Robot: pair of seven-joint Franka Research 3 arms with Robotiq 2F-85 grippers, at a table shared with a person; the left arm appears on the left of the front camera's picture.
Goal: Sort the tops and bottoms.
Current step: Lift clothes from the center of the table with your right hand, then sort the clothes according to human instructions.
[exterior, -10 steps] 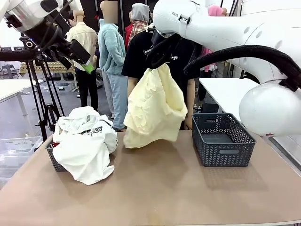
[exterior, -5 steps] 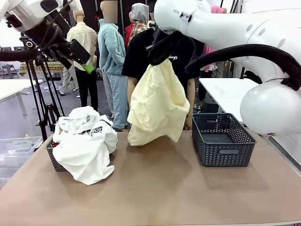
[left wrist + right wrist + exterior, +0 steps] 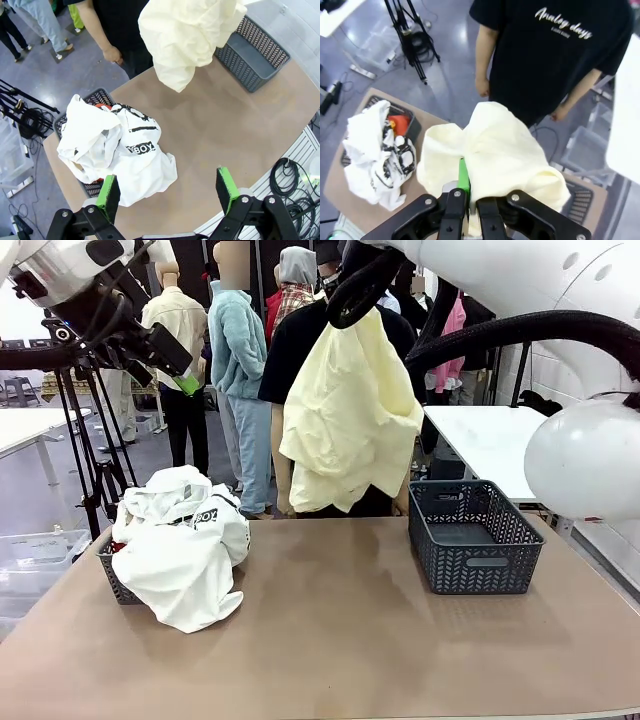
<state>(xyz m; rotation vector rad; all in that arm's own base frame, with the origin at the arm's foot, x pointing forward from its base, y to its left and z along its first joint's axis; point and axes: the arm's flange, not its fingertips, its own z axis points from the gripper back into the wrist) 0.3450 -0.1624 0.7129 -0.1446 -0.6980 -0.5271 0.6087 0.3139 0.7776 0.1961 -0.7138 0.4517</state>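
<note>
**Right arm holding a pale yellow garment high above the worktop**

I see the right gripper (image 3: 350, 302) up near the top of the front view, its fingers pinched together on a pale yellow garment (image 3: 345, 420). The cloth hangs free in a bunch, clear of the worktop (image 3: 340, 640), in front of a person in a black T-shirt (image 3: 555, 45) standing at the far side. In my right wrist view the 2 fingers are closed with the yellow fabric bunched between them, and 1 green pad (image 3: 464, 175) shows against the cloth.

The left gripper (image 3: 167, 192) is raised high at the left side, over the pile of tops. Its fingers are spread wide and hold nothing; both green pads are visible in my left wrist view, with bare worktop and the pile far below between them.

On the left of the worktop sits a dark basket (image 3: 112, 575), heaped over with a white T-shirt (image 3: 185, 550) that carries black lettering and spills over the basket's front edge onto the worktop. A bit of red-orange fabric (image 3: 398, 124) shows in the basket under the white cloth.

On the right of the worktop stands a second dark basket (image 3: 520, 540), well apart from the first; I can see nothing inside it. The hanging yellow garment is between the 2 baskets, nearer the right one, and above both.
</note>
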